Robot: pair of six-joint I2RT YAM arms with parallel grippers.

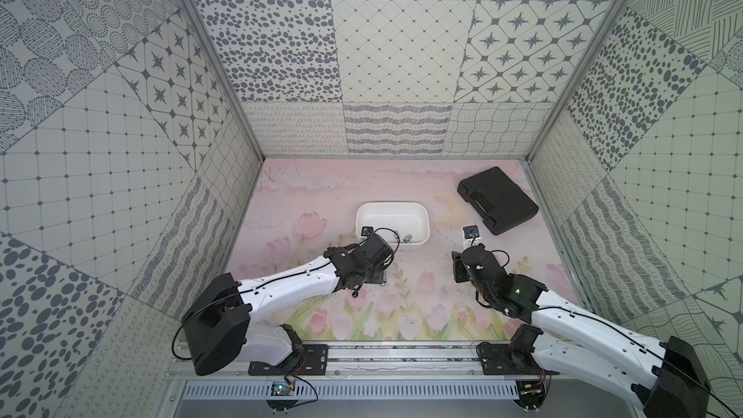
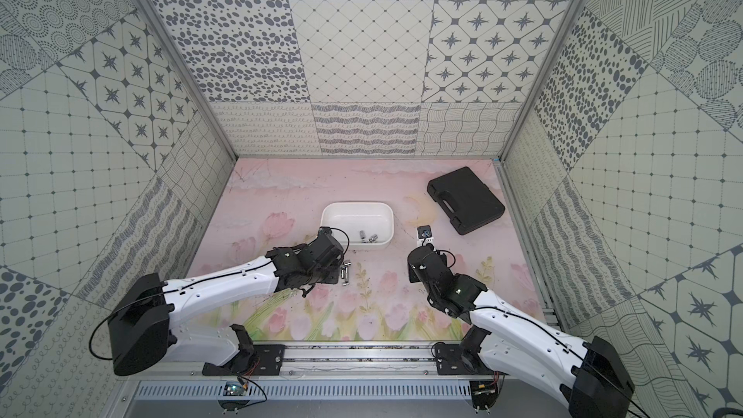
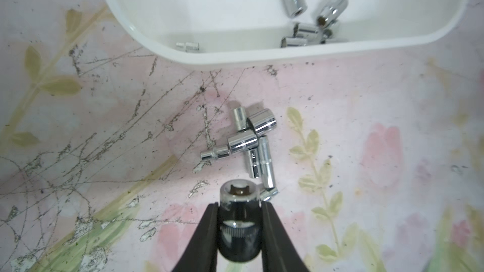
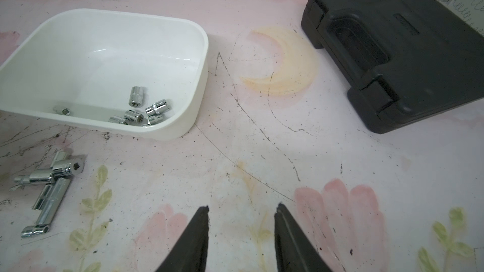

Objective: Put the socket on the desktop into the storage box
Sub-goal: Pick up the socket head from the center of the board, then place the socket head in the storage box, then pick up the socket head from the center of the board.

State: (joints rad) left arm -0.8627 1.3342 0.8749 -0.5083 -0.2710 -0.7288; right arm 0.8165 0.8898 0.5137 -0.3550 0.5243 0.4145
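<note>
Lower centre of the left wrist view: left fingers (image 3: 204,236) pinch one chrome socket (image 3: 239,221). Mid-frame, loose sockets (image 3: 243,142) lie clustered on the desk (image 3: 104,179). At the top, the storage box (image 3: 235,57) holds several more. Right fingers (image 4: 193,239) stand spread over the desk, with the black case (image 4: 408,48) at upper right.

Storage box (image 3: 235,57) rim partly hides sockets (image 3: 296,40), perhaps several.

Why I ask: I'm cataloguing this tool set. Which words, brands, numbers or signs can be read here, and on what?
No text can be read anywhere.
Black case: a small raised label on its lid, too blurred to read.
Held socket in the left gripper: no legible marking.
Loose sockets outside the storage box and boxed sockets inside it: too small to show any marking.
</note>
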